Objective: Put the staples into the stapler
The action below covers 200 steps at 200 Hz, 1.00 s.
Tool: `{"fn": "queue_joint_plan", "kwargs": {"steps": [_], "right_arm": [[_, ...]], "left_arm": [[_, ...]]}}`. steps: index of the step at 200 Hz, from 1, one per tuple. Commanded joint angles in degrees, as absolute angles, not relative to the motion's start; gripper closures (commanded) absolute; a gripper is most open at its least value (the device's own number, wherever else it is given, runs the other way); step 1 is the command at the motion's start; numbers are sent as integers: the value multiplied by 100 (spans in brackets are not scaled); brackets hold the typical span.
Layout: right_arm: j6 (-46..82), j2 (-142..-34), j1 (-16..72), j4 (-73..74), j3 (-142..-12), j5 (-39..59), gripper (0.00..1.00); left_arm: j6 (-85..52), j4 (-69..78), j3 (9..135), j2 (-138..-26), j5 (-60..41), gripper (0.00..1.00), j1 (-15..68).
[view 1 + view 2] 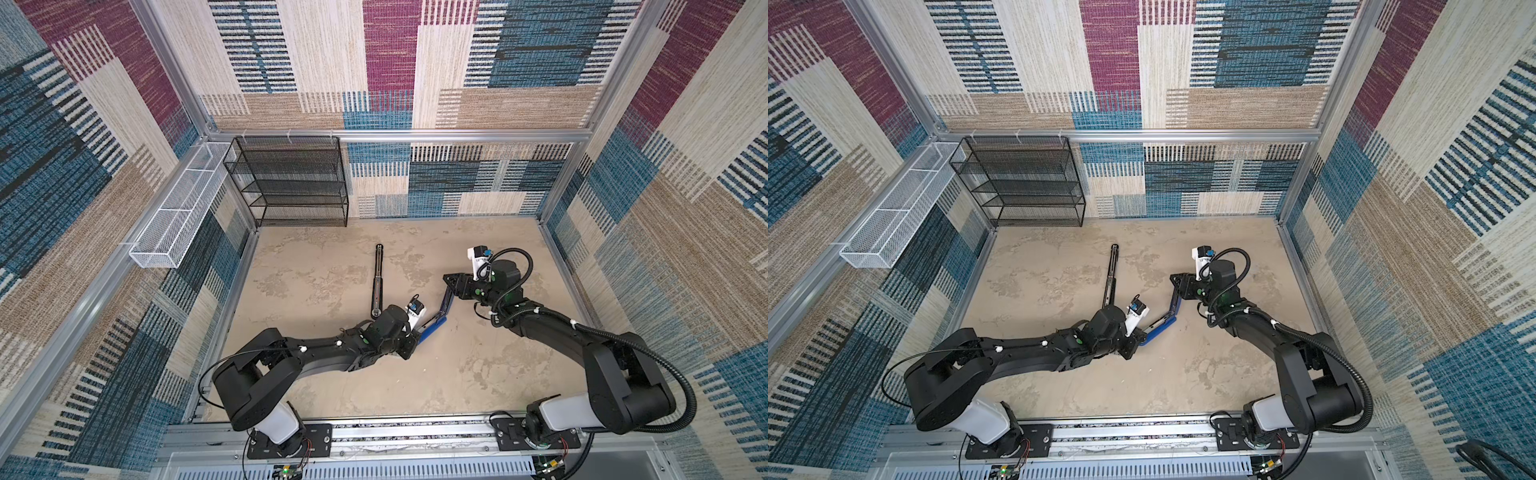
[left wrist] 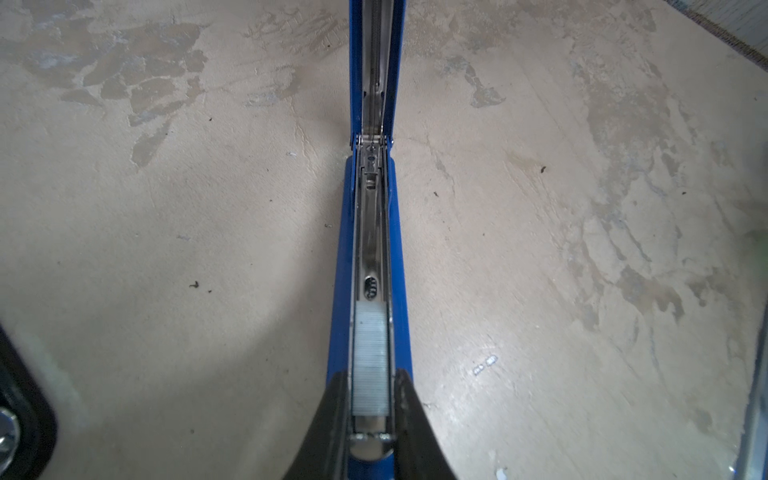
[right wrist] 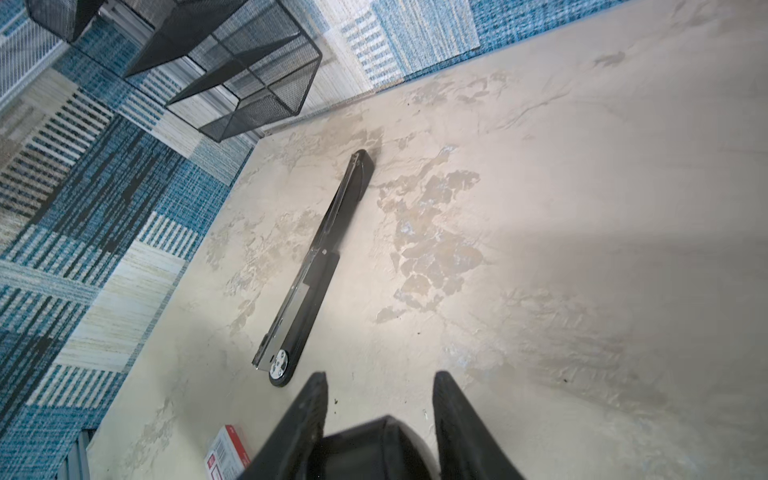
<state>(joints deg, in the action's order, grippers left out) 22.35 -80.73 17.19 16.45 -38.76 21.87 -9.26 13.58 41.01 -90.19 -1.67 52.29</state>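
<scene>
A blue stapler point(image 1: 434, 323) is stood open on the bench point(image 1: 478, 374), its lid raised in a V from the hinge. Its base is clamped at the end far from the hinge by the left gripper point(image 2: 370, 374), whose jaws are pressed against both sides. The staples point(image 2: 371, 340) are seated in the blue stapler's open channel, partly between those jaws. The lid's raised end is flanked by the right gripper point(image 3: 380, 376). Its jaws are set apart around a dark rounded end, and whether that end is pinched cannot be told. A black stapler point(image 1: 377, 278) is laid opened flat, well apart from the blue stapler. A white-and-red box point(image 3: 226, 453) is seen only in the right wrist view.
</scene>
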Motion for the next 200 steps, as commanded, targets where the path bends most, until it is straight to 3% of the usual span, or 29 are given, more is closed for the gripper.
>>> {"fn": "queue_joint_plan", "kwargs": {"steps": [1,200], "right_arm": [[1975,-7942,1854,1571,-3837,1874,55],[1232,-7638,3036,1094,-3731,681,55]], "left_arm": [[-835,1652,4184,-8939,-141,93,5238],[-817,1637,4298,-8867,-22,94,5238]]}}
